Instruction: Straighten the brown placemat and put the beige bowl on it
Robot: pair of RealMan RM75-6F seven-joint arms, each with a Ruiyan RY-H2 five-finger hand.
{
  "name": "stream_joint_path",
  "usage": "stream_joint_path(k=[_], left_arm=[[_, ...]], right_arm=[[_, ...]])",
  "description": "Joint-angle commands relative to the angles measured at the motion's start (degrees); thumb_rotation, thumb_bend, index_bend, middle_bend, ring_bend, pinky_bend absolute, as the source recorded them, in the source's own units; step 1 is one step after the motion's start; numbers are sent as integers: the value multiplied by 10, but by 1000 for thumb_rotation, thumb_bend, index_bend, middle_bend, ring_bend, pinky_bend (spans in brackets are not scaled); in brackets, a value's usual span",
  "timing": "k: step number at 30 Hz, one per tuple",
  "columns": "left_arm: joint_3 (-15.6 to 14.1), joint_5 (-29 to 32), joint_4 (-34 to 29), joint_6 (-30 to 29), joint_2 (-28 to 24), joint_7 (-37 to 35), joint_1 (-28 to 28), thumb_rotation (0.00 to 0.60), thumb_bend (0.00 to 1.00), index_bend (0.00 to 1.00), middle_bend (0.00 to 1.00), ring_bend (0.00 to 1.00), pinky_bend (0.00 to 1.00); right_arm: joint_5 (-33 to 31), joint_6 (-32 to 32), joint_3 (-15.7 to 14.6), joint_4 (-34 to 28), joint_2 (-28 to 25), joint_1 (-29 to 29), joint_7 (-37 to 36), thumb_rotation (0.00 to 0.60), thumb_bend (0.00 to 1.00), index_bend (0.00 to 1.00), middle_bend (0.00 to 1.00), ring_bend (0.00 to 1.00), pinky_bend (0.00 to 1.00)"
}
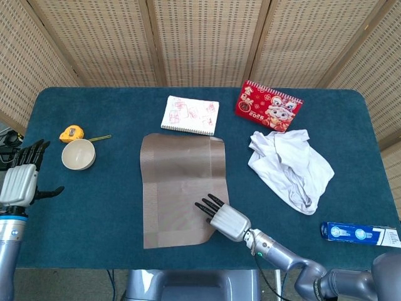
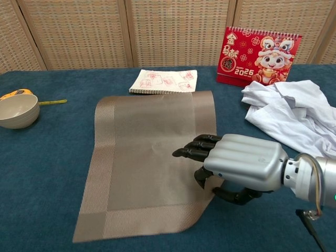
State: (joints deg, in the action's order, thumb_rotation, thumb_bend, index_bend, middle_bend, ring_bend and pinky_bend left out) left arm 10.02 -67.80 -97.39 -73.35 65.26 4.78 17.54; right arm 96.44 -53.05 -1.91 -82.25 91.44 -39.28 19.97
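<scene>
Bright, even light, soft shadows, both views sharp.

Right hand (image 2: 239,167): brushed silver ridged back, black fingers (image 2: 195,153), silver-grey wrist (image 2: 310,181) with a dark ring, thin cable and a small green light. Left hand (image 1: 20,177): same silver shell, black fingers, grey forearm (image 1: 6,257) with blue band.

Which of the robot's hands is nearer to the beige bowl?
Left. The left hand hovers open off the table's left edge, just below and left of the beige bowl. The right hand pinches the brown placemat's near right corner, well to the bowl's right.
</scene>
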Motion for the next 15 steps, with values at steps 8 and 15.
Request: stream_joint_path(k=[8, 15], left_arm=[[-1, -2, -1, 2, 0, 1, 0, 600, 0, 0, 0, 0, 0], [-3, -3, -1, 2, 2, 7, 1, 600, 0, 0, 0, 0, 0]], right_arm=[[54, -52, -35, 31, -13, 5, -56, 600, 725, 717, 21, 0, 0], [104, -86, -69, 35, -47, 5, -84, 600, 721, 717, 36, 0, 0]])
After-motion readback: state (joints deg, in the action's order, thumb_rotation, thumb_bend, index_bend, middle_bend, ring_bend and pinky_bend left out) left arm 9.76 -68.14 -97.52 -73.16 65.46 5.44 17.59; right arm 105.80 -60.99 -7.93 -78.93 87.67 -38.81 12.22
